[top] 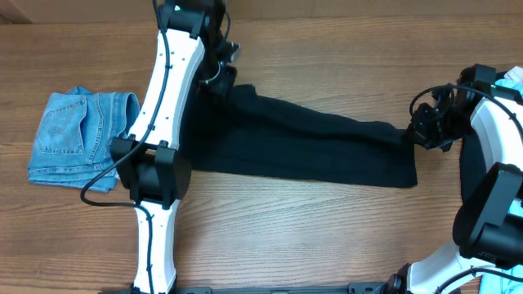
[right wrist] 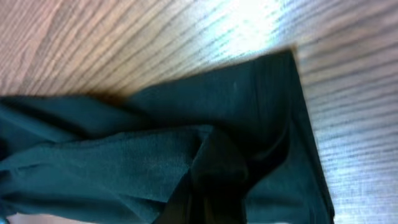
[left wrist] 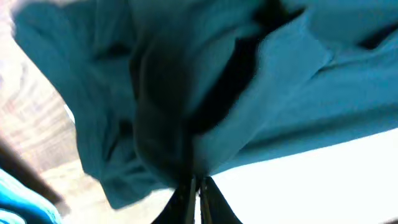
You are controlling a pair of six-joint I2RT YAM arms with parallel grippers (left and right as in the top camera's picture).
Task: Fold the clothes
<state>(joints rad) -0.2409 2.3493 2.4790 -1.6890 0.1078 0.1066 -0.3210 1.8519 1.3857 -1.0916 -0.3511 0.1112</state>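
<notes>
L fingers (left wrist: pixel 217 208): pinching black garment (top: pixel 310 147), left end.
R fingers (top: pixel 425 129): pinching right end.
Long axis: arm-to-arm across counter (top: pixel 327 237).

Plain black garment (top: pixel 310 147), faded blue denim jeans (top: pixel 73 135), brown wood-grain table (top: pixel 327 49)

Bystanders here are the folded jeans and the desk (top: pixel 327 229): brown wood-look top, grain running side to side in the overhead shot, a few darker streaks along the far side. Right wrist view catches it up close (right wrist: pixel 124 50), with a bright washed-out glare patch near the top. A dark rail (top: pixel 270 289) runs along the near edge.
</notes>
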